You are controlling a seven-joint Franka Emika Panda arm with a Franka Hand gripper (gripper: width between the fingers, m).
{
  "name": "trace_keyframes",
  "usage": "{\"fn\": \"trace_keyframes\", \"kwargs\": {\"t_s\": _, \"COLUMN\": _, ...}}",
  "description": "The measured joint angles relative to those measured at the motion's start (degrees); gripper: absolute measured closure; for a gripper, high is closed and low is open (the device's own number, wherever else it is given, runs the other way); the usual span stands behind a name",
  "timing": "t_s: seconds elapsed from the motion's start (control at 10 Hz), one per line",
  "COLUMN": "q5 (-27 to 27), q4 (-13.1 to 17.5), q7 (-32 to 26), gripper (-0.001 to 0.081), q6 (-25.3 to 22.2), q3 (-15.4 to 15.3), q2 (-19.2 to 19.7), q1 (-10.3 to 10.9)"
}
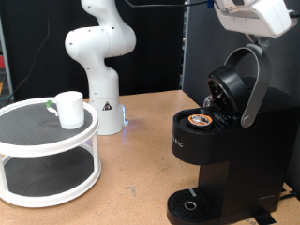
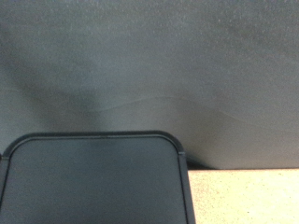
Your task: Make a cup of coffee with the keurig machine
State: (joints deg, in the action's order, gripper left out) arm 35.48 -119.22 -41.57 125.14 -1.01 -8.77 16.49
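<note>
Lower right of the exterior view: keurig machine (image 1: 211, 159), lid (image 1: 239, 84) swung up, pod (image 1: 200, 120) seated in the open chamber, drip base bare beneath. Left of frame: cup (image 1: 68, 109) upright on the white two-tier stand (image 1: 47, 150), apparently parked, not yet under the spout. Upper right corner: claw (image 1: 251, 14) above the raised lid; released or clenched, cannot tell. Wrist view: only a dark rounded panel, grey backdrop, strip of desk (image 2: 248, 198).

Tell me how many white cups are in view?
1. The cup stands on the top tier of the round white stand, at the exterior view's left. Others may be hidden behind the keurig machine.
</note>
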Motion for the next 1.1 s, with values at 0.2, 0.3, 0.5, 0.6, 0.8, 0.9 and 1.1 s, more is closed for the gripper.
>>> {"fn": "trace_keyframes", "kwargs": {"t_s": 0.2, "q5": 0.0, "q4": -0.02, "q7": -0.86, "gripper": 0.0805, "q6": -0.12, "q3": 0.48, "q2": -0.1, "q1": -0.24}}
{"fn": "trace_keyframes", "kwargs": {"t_s": 0.3, "q5": 0.0, "q4": 0.01, "q7": -1.44, "gripper": 0.0805, "q6": -0.66, "q3": 0.85, "q2": -0.25, "q1": -0.36}}
{"fn": "trace_keyframes", "kwargs": {"t_s": 0.5, "q5": -0.36, "q4": 0.06, "q7": -3.31, "gripper": 0.0805, "q6": -2.38, "q3": 1.92, "q2": -0.78, "q1": -1.09}}
{"fn": "trace_keyframes", "kwargs": {"t_s": 0.6, "q5": -1.13, "q4": 0.1, "q7": -4.57, "gripper": 0.0805, "q6": -3.7, "q3": 2.73, "q2": -1.16, "q1": -1.66}}
{"fn": "trace_keyframes", "kwargs": {"t_s": 0.8, "q5": -3.43, "q4": 0.05, "q7": -6.65, "gripper": 0.0805, "q6": -6.02, "q3": 4.43, "q2": -1.69, "q1": -3.11}}
{"fn": "trace_keyframes", "kwargs": {"t_s": 0.9, "q5": -4.5, "q4": -0.16, "q7": -7.51, "gripper": 0.0805, "q6": -6.64, "q3": 5.27, "q2": -1.66, "q1": -3.82}}
{"fn": "trace_keyframes", "kwargs": {"t_s": 1.1, "q5": -5.63, "q4": -1.25, "q7": -9.75, "gripper": 0.0805, "q6": -6.68, "q3": 6.94, "q2": -1.41, "q1": -5.22}}
